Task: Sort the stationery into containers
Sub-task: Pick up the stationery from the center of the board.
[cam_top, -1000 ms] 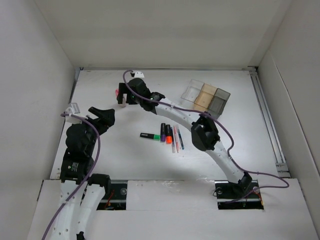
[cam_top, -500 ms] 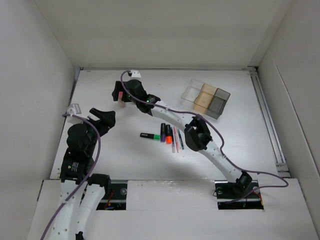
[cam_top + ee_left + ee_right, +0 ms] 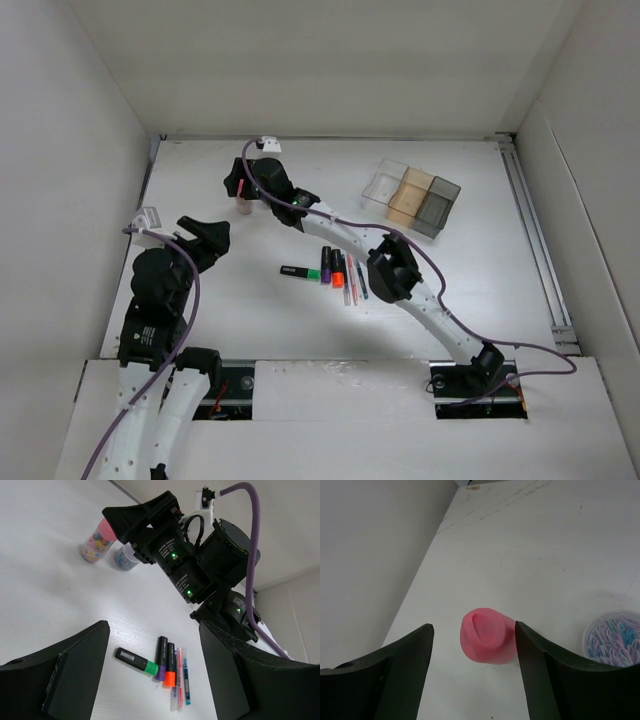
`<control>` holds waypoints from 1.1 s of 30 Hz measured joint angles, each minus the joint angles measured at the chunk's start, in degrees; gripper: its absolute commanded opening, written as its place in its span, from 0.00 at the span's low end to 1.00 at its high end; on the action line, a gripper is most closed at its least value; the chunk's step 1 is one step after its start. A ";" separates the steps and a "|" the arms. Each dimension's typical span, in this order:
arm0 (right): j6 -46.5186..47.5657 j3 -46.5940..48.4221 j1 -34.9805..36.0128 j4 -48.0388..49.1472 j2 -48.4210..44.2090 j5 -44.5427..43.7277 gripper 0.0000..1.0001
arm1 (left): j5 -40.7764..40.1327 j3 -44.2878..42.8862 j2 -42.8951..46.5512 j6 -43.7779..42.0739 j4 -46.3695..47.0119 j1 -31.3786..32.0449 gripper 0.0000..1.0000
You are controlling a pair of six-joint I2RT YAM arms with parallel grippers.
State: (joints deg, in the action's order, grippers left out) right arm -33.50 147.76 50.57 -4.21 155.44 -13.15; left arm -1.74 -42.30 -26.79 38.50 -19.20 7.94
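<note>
**Over the pink-capped bottle, right gripper open around the cap**

At the far left of the table (image 3: 480, 270), the right arm reaches across and its gripper (image 3: 474, 626) hangs straight above the pink-capped bottle (image 3: 487, 642). Its jaws stand apart, one finger on each side of the cap. The finger on the right of the wrist view (image 3: 540, 670) sits right at the cap's edge, though whether it touches cannot be told. The other finger is clear of the cap. The bottle stands upright on the table, with the small round jar (image 3: 615, 637) just beside it, full of coloured clips.

The left gripper (image 3: 154, 625) hovers over the left side of the table, its fingers wide apart with nothing between them.

Near the middle of the table the rest of the stationery lies in a close row:
- the green-ended marker (image 3: 296, 272), lying crosswise
- the purple-ended marker (image 3: 326, 265)
- the orange-ended marker (image 3: 339, 270)
- the pink pen (image 3: 350, 278)
- the blue pen (image 3: 360, 277)

Well apart, at the far right, sit the three joined boxes: clear (image 3: 385, 187), tan (image 3: 410, 195) and dark grey (image 3: 438, 205).
</note>
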 measured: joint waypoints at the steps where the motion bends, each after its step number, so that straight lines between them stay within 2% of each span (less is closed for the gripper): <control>1: -0.22 0.00 0.00 0.02 0.00 0.09 0.71 | 0.00 -0.09 0.00 -0.13 -0.04 0.00 0.69; 8: -1.05 -0.07 -0.28 1.07 0.00 0.57 0.72 | -0.07 -0.39 0.37 -0.31 -0.79 0.00 0.69; 10: -1.05 -0.46 -0.31 1.62 0.00 0.79 0.67 | -0.07 -0.50 0.44 -0.35 -0.90 0.00 0.69; 12: -1.07 -0.92 -0.50 1.70 0.00 0.94 0.67 | -0.07 -0.50 0.46 -0.37 -0.96 0.00 0.69; 17: -1.22 -3.34 -0.70 2.05 -0.02 1.16 0.75 | -0.07 -0.50 0.48 -0.68 -1.27 0.00 0.69; 19: -1.11 -4.26 -0.81 1.92 -0.02 1.29 0.64 | -0.07 -0.50 0.52 -0.76 -1.27 0.00 0.69; 20: -1.33 -4.39 -1.03 2.10 -0.02 1.70 0.53 | -0.07 -0.50 0.52 -0.76 -1.27 0.00 0.69; 22: -0.94 -4.70 -1.05 2.56 -0.37 1.62 0.45 | -0.07 -0.50 0.59 -0.79 -1.31 0.00 0.69; 27: -0.98 -6.12 -1.27 2.99 -1.31 1.81 0.27 | -0.02 -0.50 0.74 -0.83 -1.29 0.00 0.68; 30: -0.94 -8.55 -1.38 4.22 -2.64 1.92 0.23 | -0.02 -0.50 0.85 -0.81 -1.25 0.00 0.68; 33: -1.01 -14.84 -1.38 5.84 -6.43 2.01 0.16 | 0.07 -0.50 0.85 -0.81 -1.22 0.00 0.68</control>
State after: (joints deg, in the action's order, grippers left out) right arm -34.50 132.92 49.19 1.63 149.01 -11.14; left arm -1.67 -42.81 -25.93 37.69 -20.43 7.94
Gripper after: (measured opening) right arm 0.561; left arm 0.679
